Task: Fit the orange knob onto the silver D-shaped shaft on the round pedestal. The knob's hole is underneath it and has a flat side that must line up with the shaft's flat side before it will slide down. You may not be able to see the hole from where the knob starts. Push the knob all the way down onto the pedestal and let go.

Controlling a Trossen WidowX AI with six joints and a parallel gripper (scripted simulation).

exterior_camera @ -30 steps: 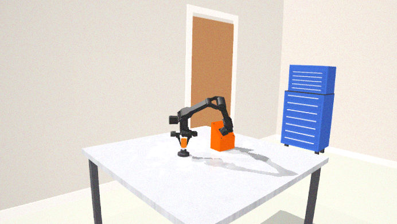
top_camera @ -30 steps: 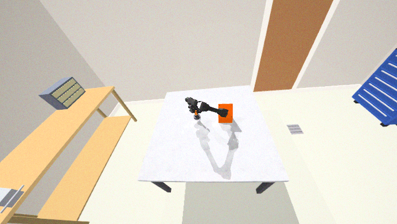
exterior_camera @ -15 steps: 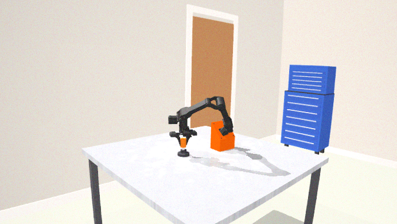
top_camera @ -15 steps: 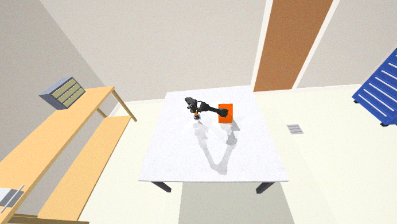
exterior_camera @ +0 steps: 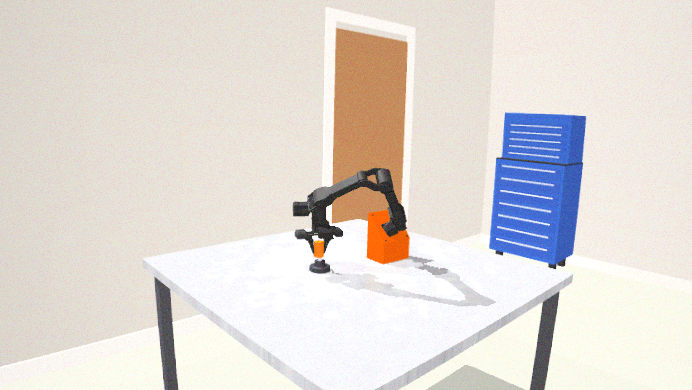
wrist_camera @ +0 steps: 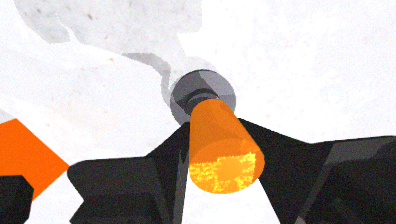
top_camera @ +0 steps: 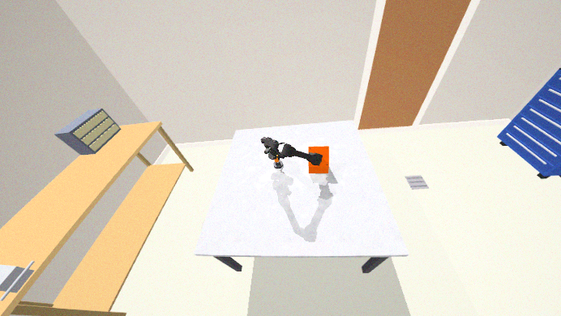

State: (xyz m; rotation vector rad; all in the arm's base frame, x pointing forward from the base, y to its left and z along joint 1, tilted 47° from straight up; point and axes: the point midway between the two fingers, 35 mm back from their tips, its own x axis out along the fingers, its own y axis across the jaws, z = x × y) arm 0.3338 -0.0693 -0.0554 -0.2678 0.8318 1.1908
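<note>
Orange and upright, the knob was held between the black fingers of the tool, which were closed on its sides. It was positioned over the dark round pedestal, near its top and not pushed down onto the base. The shaft's flat side and the knob's hole could not be made out. The pedestal was supported by the pale tabletop. Beside it, an orange block was seen, with the lower end of the black arm set against it. Beyond the tabletop, a brown door was framed in white, and a blue drawer cabinet was placed well apart from the arm.
</note>
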